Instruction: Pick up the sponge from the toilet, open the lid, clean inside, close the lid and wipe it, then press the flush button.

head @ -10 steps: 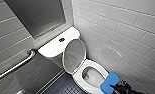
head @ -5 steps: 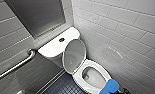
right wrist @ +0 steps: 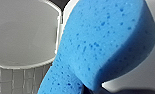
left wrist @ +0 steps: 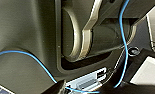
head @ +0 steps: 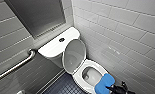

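**Sponge carried in toward the open bowl**

Head view: the right claw (head: 113,88) is pinched on the narrow middle of the sponge (head: 104,83). The sponge sticks out ahead of the claw, over the front rim of the seat of the toilet (head: 78,77); whether it touches the rim cannot be told. The open bowl lies just beyond the sponge's tip. Farther from the claw, the lid (head: 74,55) stands raised against the tank. Farther still, the flush button (head: 61,39) sits in the tank top. A grab bar (head: 15,67) runs along the wall well away from the claw, past the tank. The toilet sits where it did half a second ago, but the claw and sponge have slid in toward the bowl from nearer the tiled wall.

Left wrist view: dark robot housing and a blue cable (left wrist: 123,42). The left claw is spread wide.

Right wrist view: the sponge (right wrist: 100,47) looms close to the claw, with the raised lid (right wrist: 23,32) beyond it.
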{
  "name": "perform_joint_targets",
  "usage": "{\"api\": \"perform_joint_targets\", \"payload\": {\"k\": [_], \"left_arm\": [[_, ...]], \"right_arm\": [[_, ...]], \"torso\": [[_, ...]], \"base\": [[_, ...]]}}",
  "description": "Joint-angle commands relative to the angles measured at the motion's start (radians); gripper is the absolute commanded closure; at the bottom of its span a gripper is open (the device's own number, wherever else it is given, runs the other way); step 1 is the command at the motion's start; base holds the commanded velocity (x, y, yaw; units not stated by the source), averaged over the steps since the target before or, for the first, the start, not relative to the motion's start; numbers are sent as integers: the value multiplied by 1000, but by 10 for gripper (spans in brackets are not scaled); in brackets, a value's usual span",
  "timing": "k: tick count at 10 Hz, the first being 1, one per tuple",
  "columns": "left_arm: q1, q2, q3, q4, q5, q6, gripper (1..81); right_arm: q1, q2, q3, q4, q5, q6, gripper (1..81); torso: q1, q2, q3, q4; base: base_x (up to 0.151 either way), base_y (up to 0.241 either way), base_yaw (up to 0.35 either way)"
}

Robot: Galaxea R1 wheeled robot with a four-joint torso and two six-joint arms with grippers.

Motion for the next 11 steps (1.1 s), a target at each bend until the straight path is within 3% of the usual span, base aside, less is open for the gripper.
{"api": "perform_joint_targets", "payload": {"k": [1,3,7,11], "left_arm": [[37,-7,11,4,95,6,10],[37,-7,11,4,92,6,10],[31,-9,11,4,95,4,10],[30,-13,11,3,93,4,10]], "right_arm": [[281,156,-188,-5,-323,-4,811],[351,270,-343,-19,-405,-5,811],[492,430,-524,-49,-508,-5,811],[503,556,-627,-126,-522,-4,811]], "torso": [[0,0,0,0],[0,0,0,0],[0,0,0,0],[0,0,0,0]], "base": [[0,0,0],[0,0,0],[0,0,0],[0,0,0]]}}
